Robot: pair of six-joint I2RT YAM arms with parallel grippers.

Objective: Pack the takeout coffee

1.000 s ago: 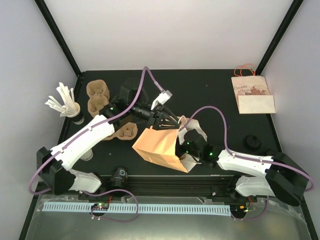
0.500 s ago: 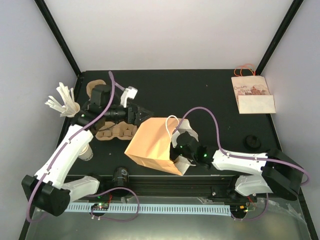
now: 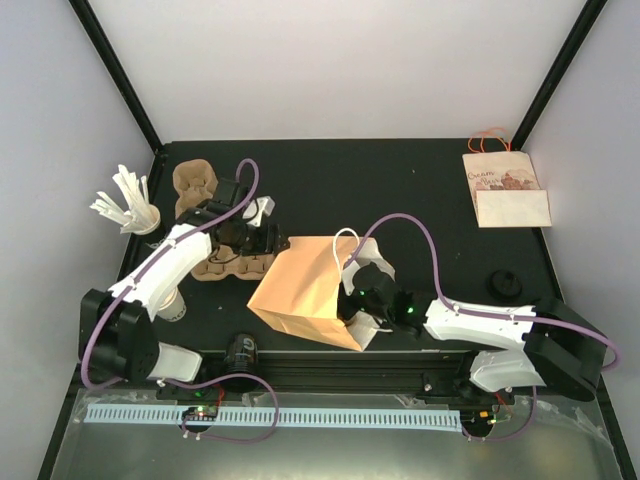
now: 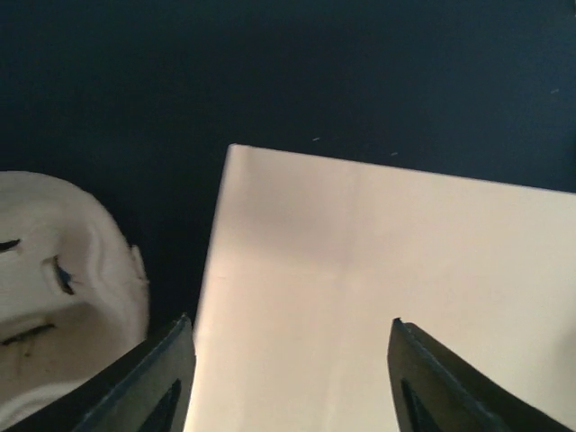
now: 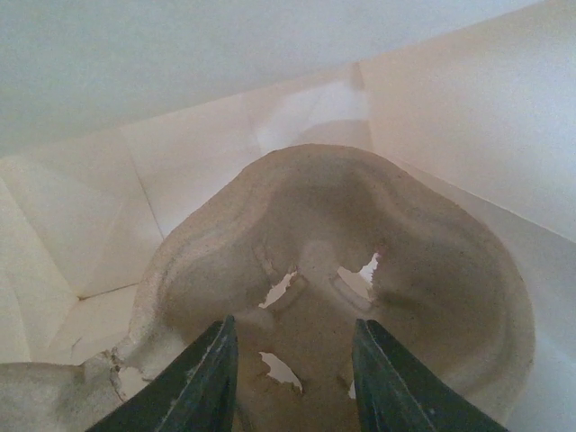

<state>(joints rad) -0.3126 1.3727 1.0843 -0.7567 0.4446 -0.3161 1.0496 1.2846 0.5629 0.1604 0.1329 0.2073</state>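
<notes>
Right gripper clamps a carrier inside the bag; left gripper, jaws apart, hovers over the bag's corner.

On the black table, the orange paper bag lies on its side near the front, a moulded pulp cup tray inside. Another brown pulp tray lies just left.

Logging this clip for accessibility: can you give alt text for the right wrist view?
A moulded pulp cup carrier, gripped between the right arm's two dark jaws, sits inside a pale paper bag. The bag's creased walls fill the rest of the frame.
</notes>
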